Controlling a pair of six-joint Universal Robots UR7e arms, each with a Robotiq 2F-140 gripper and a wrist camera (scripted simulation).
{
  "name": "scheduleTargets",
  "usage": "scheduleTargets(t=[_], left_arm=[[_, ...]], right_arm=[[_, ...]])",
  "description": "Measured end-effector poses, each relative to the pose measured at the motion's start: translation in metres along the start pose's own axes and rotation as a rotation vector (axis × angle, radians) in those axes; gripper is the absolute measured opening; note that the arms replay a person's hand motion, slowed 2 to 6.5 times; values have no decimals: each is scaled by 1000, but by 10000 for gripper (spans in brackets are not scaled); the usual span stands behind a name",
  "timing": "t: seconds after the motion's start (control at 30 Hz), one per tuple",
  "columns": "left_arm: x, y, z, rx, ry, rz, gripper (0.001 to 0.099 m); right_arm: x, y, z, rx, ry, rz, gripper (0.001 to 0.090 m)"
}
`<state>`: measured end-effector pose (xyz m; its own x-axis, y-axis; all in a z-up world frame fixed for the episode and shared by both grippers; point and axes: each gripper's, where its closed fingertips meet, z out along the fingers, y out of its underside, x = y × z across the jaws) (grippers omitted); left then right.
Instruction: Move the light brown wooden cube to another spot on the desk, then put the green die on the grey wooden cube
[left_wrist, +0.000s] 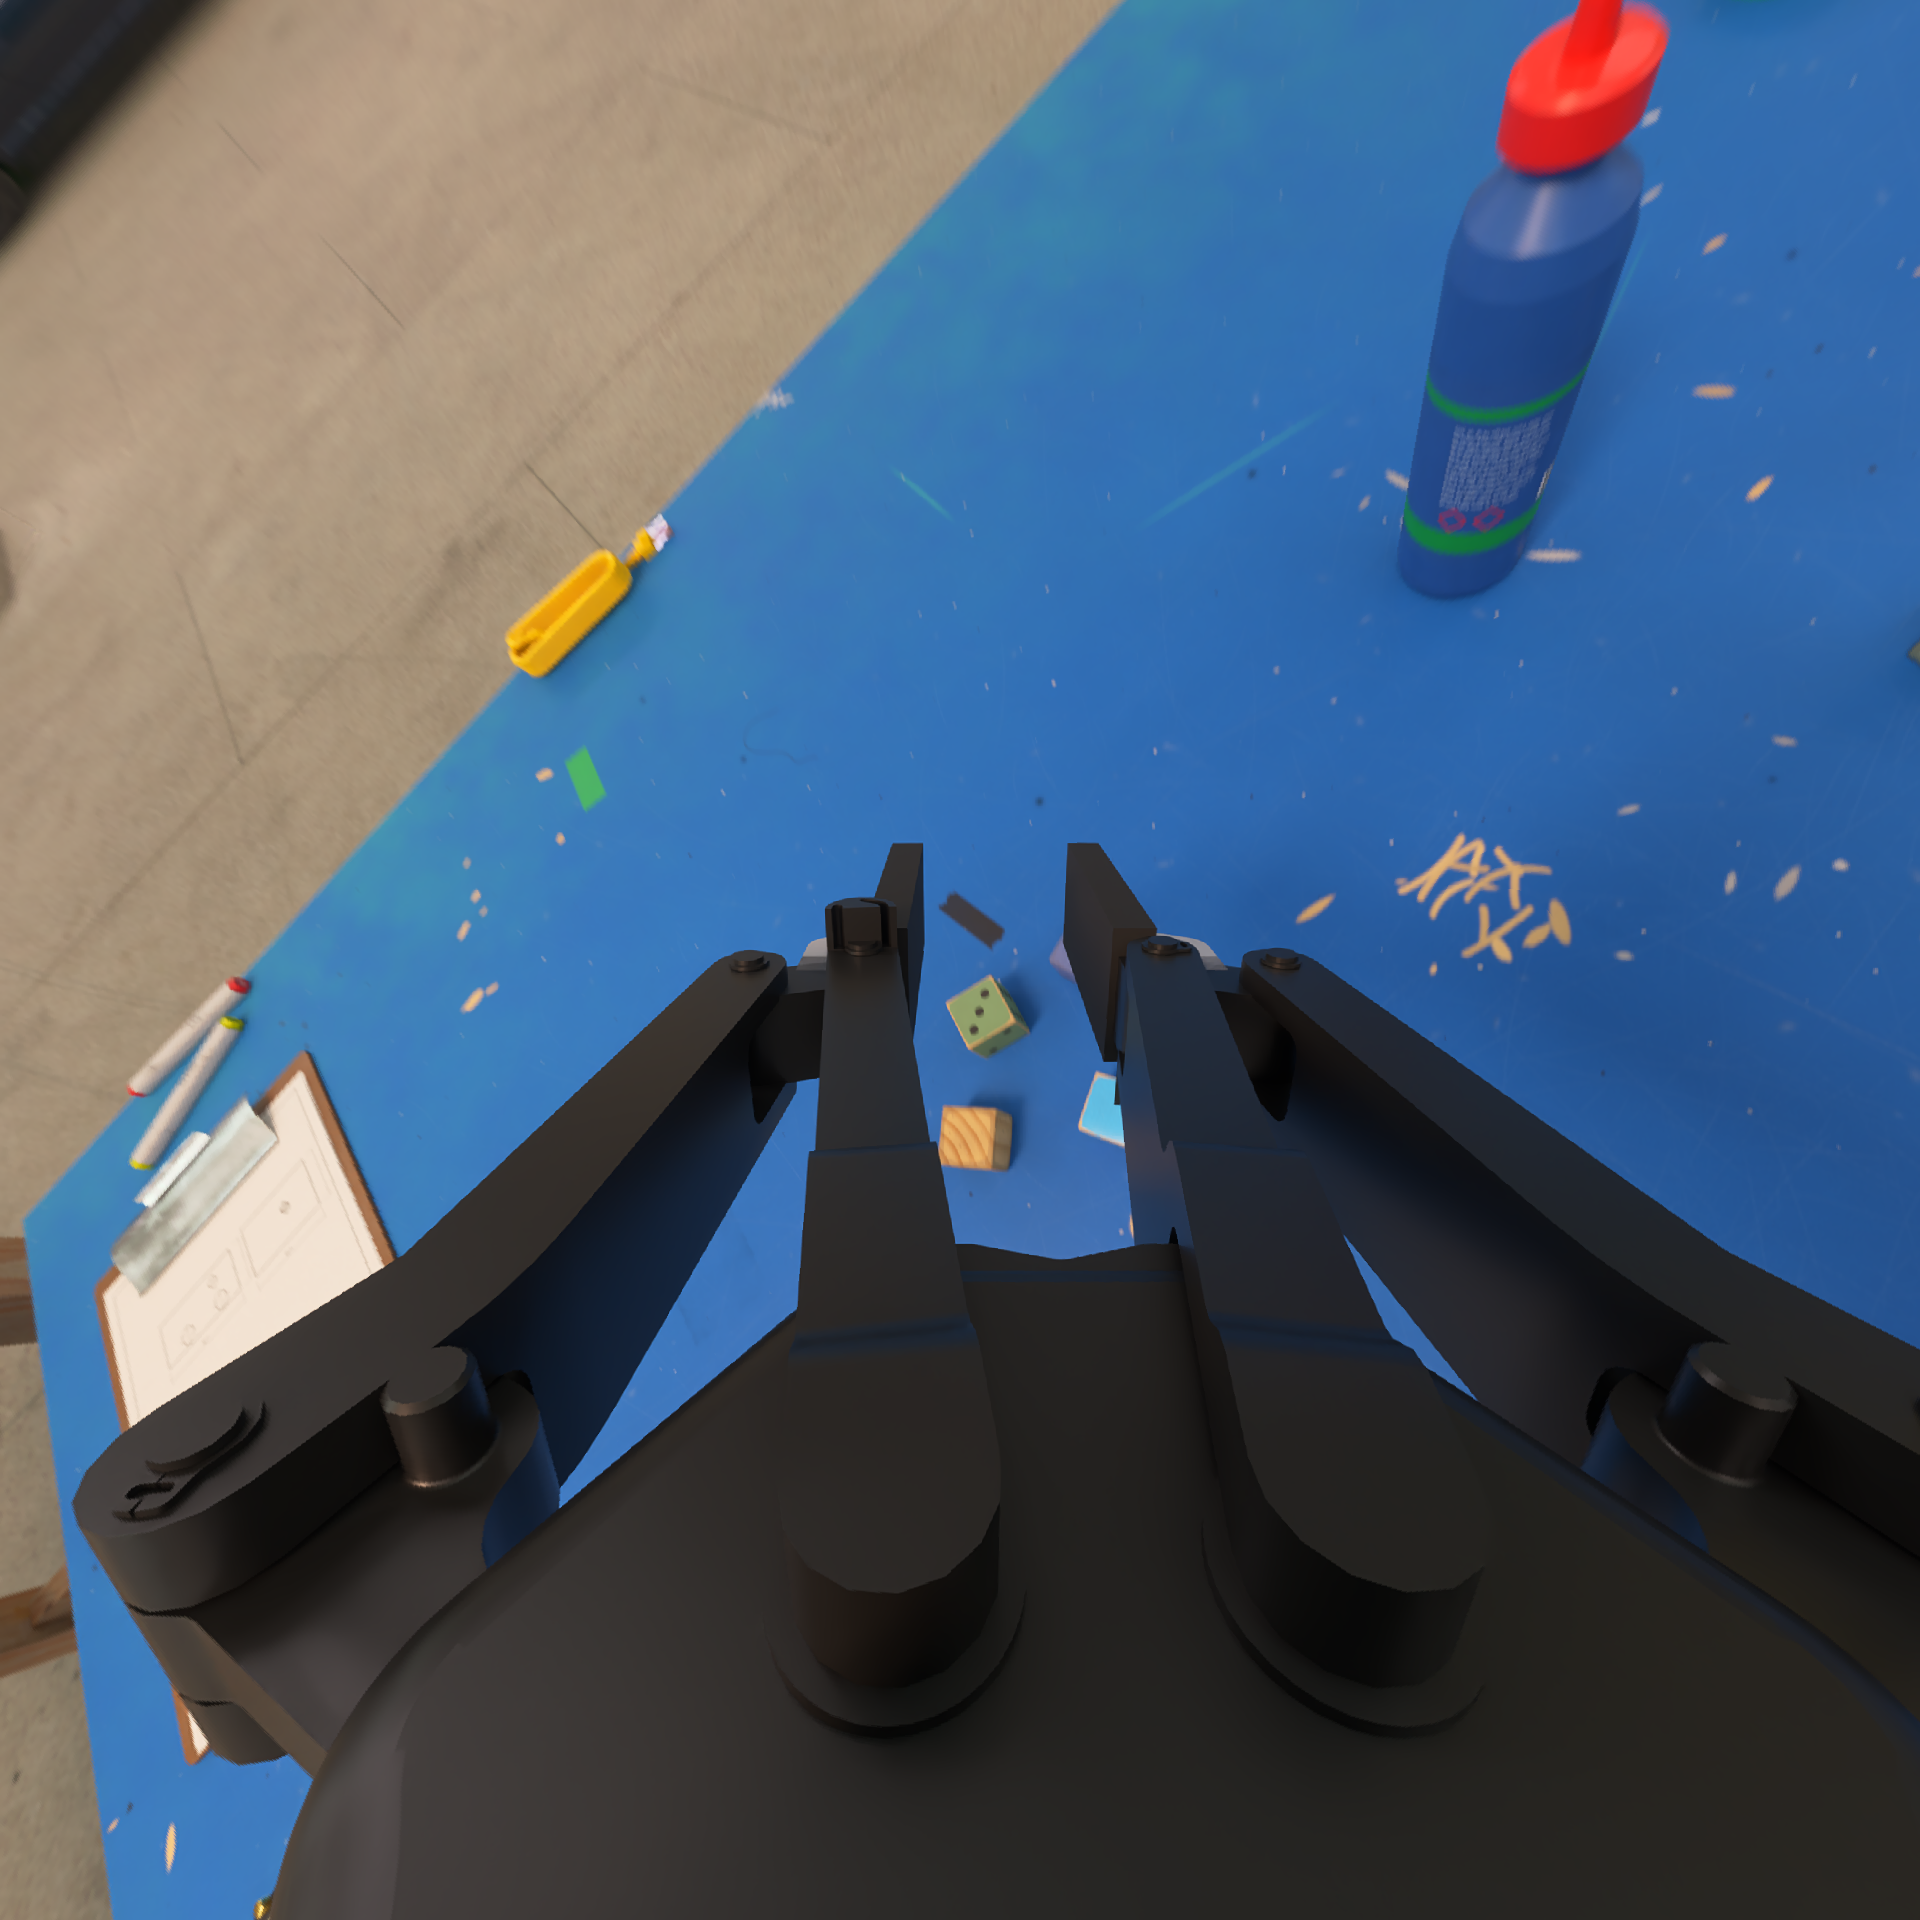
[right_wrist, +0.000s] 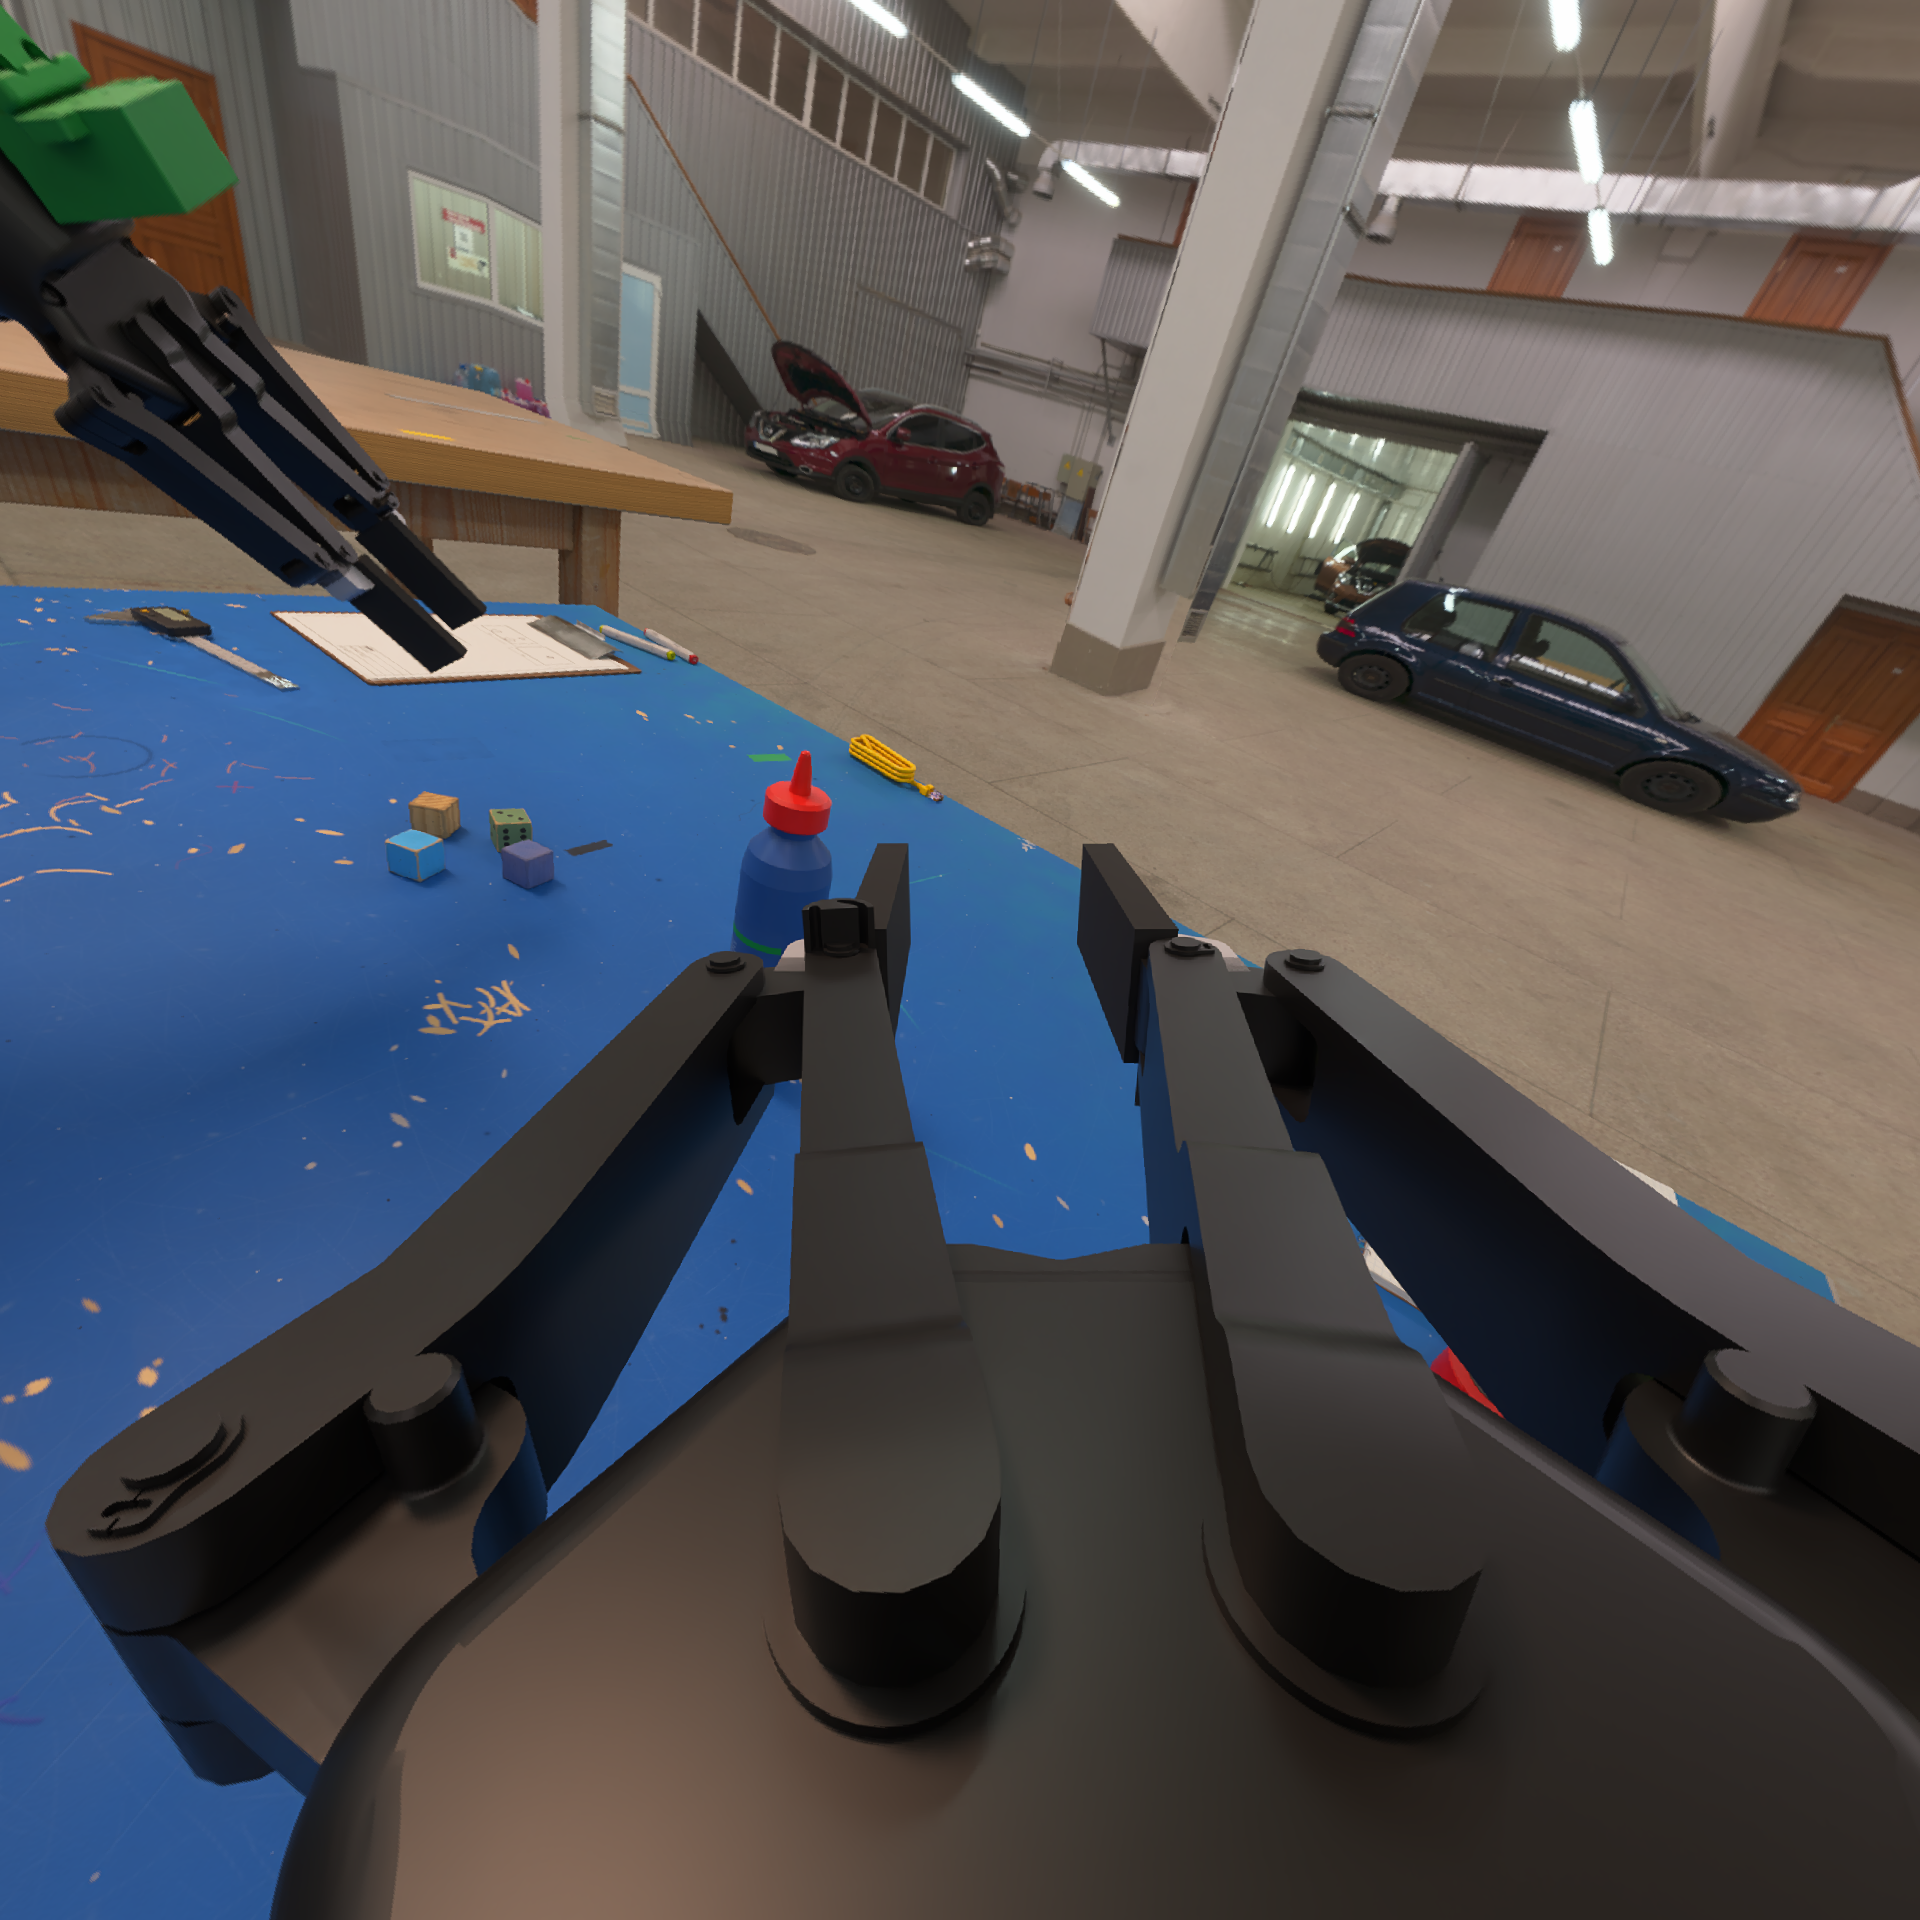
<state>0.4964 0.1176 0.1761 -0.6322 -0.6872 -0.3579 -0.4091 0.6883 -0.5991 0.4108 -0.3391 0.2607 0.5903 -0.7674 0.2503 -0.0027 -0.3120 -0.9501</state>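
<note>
In the left wrist view the green die (left_wrist: 987, 1016) and the light brown wooden cube (left_wrist: 975, 1138) sit on the blue desk (left_wrist: 1039, 623), seen between my fingers. My left gripper (left_wrist: 994, 894) is open, empty and well above them. The grey cube (left_wrist: 1060, 958) is mostly hidden behind my right finger. In the right wrist view the light brown cube (right_wrist: 434, 814), the green die (right_wrist: 509, 827) and the grey cube (right_wrist: 527, 862) stand close together and apart. The left gripper (right_wrist: 421, 613) hangs above them. My right gripper (right_wrist: 992, 894) is open and empty, far from the cubes.
A light blue cube (right_wrist: 416, 855) stands by the group. A blue bottle with a red cap (right_wrist: 784, 873) stands just ahead of my right gripper. A clipboard (right_wrist: 457, 649), markers (left_wrist: 187, 1060), a caliper (right_wrist: 197, 634) and a yellow tool (left_wrist: 569, 613) lie near the desk's edges.
</note>
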Motion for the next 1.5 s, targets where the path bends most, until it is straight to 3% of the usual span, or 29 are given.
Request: scheduleTargets(t=[0.23,0.5,0.77,1.13,1.5], left_arm=[[-1,57,33,-202,86,-46,379],[-3,98,57,-335,106,-90,383],[-4,118,72,-380,123,-88,385],[9,130,81,-422,229,-60,432],[3,143,91,-488,199,4,485]], right_arm=[[-2,2,4,-16,-3,-8,442],[-5,7,10,-42,-10,-17,443],[-8,12,16,-72,-15,-28,443],[-11,17,22,-103,-22,-44,443],[-15,19,26,-120,-31,-56,443]])
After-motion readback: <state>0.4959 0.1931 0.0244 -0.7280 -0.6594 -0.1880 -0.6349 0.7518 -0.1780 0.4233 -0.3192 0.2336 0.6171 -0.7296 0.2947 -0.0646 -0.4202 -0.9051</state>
